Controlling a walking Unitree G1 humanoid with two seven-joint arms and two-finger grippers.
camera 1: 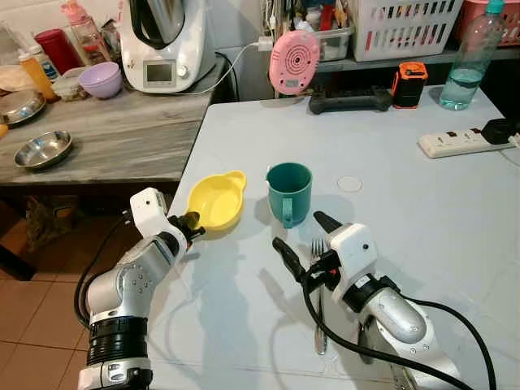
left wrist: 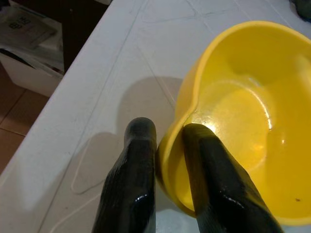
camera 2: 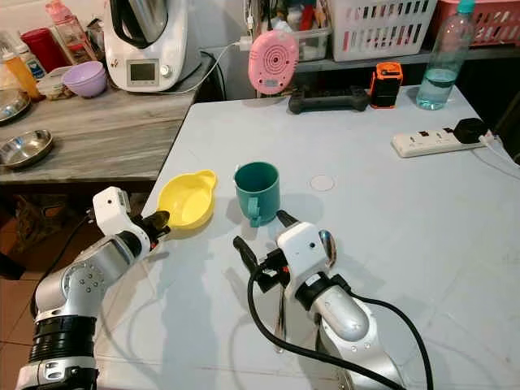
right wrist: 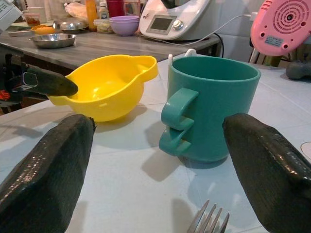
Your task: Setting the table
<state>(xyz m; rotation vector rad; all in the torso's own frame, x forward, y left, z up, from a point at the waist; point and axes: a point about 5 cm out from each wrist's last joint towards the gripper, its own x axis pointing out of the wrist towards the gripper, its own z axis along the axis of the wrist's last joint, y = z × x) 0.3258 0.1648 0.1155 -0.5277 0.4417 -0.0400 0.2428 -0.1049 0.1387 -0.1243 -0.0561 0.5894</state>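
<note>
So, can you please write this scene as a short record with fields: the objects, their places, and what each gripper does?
surface: white table
yellow bowl: near the table's left edge, left of the cup
teal cup: upright, handle toward the robot
fork: flat, near side of the cup
spoon: right of the fork
left gripper: jaws shut on the bowl's rim
right gripper: jaws open, facing the cup

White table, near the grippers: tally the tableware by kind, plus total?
Bowl: 1, the yellow bowl, rim pinched by the left gripper
Mug: 1, the teal mug
Fork: 1, the fork, under the open right gripper
Spoon: 1, the spoon, by the right gripper
Total: 4
</note>
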